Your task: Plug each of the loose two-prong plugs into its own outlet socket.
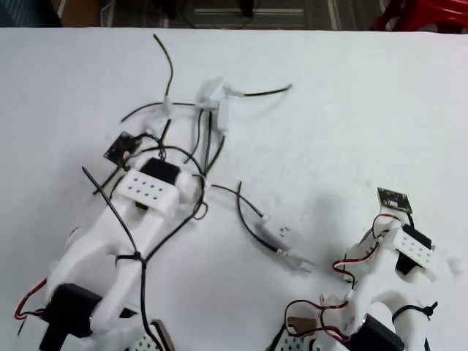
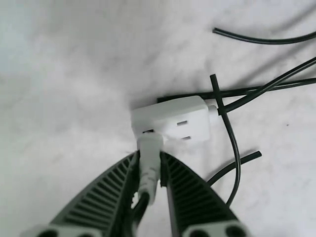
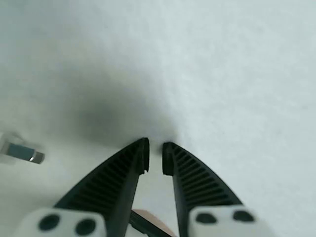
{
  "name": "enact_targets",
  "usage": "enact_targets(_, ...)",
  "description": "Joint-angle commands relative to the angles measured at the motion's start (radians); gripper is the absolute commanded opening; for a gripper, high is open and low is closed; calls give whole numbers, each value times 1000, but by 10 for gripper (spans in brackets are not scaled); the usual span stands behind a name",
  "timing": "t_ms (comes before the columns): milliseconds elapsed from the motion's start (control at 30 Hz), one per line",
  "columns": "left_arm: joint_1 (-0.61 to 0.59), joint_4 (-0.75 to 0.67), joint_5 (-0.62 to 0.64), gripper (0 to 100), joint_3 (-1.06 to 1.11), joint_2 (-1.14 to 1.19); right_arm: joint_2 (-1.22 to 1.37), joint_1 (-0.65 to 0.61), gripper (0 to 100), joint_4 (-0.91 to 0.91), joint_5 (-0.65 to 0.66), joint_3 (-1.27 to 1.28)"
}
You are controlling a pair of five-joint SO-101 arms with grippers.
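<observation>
The job looked partly done at best. The left gripper [image 2: 148, 163] was pinching a white plug [image 2: 149, 147] by its body, its nose pushed against the upper face of the white outlet block [image 2: 173, 118]; a thin dark gap showed where they met, so I judged it not quite seated, though the prongs themselves were hidden. A pair of slots on the block's upper face stood empty. Black cables [image 2: 232, 133] crossed just beside the block, on its side away from the plug.

Left to do: a second plug [image 1: 298, 261] lay loose on the white table [image 1: 365, 110], well apart from the outlet block and nearer the right arm; a small white piece [image 1: 278, 232] just beside it looked like its own socket, with nothing in it. The right gripper [image 3: 154, 158] hung over bare table, also well apart from the block; its fingers were drawn almost together with only a sliver between and held nothing; metal prongs [image 3: 22, 152] showed near it.
</observation>
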Motion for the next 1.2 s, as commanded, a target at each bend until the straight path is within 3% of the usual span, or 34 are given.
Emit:
enact_targets(0, 77, -11, 2, 27, 38, 12, 1, -5, 70, -25, 2, 3)
enact_targets(167, 199, -11, 2, 27, 78, 12, 1, -5, 70, -25, 2, 3)
enact_targets(267, 208, -5, 2, 25, 78, 12, 1, -5, 70, -24, 2, 3)
enact_targets(467, 117, -8, 11, 25, 72, 12, 1, -5, 70, -24, 2, 5)
enact_targets(667, 30, -11, 219, 25, 71, 12, 1, -5, 70, -24, 2, 5)
enact_targets(1033, -1, -2, 230, 25, 26, 5, 1, -5, 70, -24, 2, 5)
enact_targets(1167, -1, 121, 230, 25, -52, 5, 1, -5, 70, -25, 2, 5)
